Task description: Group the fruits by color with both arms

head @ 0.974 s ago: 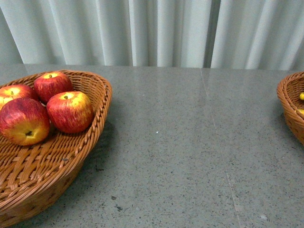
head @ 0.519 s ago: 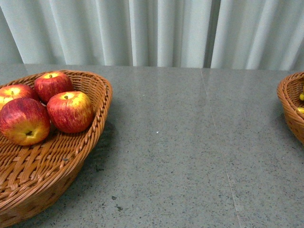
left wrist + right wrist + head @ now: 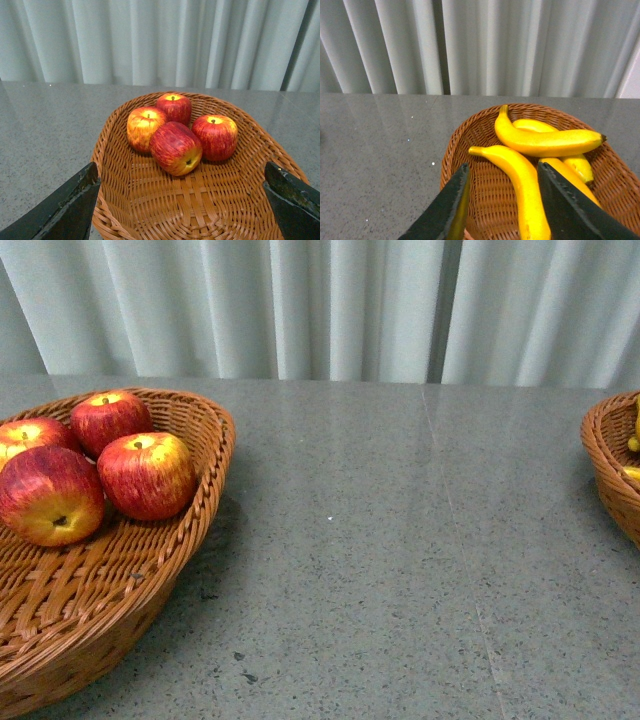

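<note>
Several red apples (image 3: 147, 475) streaked with yellow lie together in a wicker basket (image 3: 215, 435) at the left of the front view. In the left wrist view the same apples (image 3: 176, 147) sit at the far end of that basket (image 3: 102, 150). My left gripper (image 3: 181, 170) hangs open over its near end, holding nothing. Several yellow bananas (image 3: 545, 142) lie in a second wicker basket (image 3: 451, 150). My right gripper (image 3: 502, 170) is closing above them, its fingers either side of one banana (image 3: 520, 185). Neither arm shows in the front view.
The banana basket (image 3: 605, 455) is cut off by the right edge of the front view. A grey speckled tabletop (image 3: 400, 540) stretches between the two baskets. Pale pleated curtains (image 3: 330, 310) hang behind the table.
My right gripper has moved and begun to close. A little more yellow fruit shows at the right basket's edge in the front view. The apples lie as before.
</note>
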{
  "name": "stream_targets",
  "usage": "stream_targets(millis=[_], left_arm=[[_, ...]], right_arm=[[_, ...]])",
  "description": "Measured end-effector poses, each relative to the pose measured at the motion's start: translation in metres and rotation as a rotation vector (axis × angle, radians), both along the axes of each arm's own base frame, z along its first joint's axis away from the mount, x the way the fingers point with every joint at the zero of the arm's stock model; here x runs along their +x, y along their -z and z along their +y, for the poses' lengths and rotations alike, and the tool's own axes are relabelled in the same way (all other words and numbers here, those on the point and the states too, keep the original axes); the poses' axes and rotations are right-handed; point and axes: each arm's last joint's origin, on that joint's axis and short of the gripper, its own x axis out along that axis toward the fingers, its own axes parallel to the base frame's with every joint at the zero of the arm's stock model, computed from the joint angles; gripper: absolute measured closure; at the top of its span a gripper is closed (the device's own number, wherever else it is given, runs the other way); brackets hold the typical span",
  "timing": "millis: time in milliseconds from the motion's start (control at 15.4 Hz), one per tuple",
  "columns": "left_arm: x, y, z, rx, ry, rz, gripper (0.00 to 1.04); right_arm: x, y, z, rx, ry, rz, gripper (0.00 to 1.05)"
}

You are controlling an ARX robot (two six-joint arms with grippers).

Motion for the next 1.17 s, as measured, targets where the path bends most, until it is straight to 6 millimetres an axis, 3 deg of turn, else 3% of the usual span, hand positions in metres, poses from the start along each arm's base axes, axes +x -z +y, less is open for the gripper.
stream_targets(millis=[65, 260, 454, 1168], left_arm=[[0.000, 0.000, 0.000, 0.000, 0.000, 0.000, 0.07], [0.000, 0.000, 0.000, 0.000, 0.000, 0.000, 0.07], [0.000, 0.000, 0.000, 0.000, 0.000, 0.000, 0.07], [0.000, 0.000, 0.000, 0.000, 0.000, 0.000, 0.07]], right_arm=[[-0.006, 0.013, 0.000, 0.000, 0.003, -0.013, 0.67], [-0.011, 0.021, 0.000, -0.003, 0.003, -0.048, 1.03], [-0.022, 0.036, 0.000, 0.002, 0.003, -0.036, 1.03], [-0.022, 0.051, 0.000, 0.002, 0.003, -0.052, 1.03]])
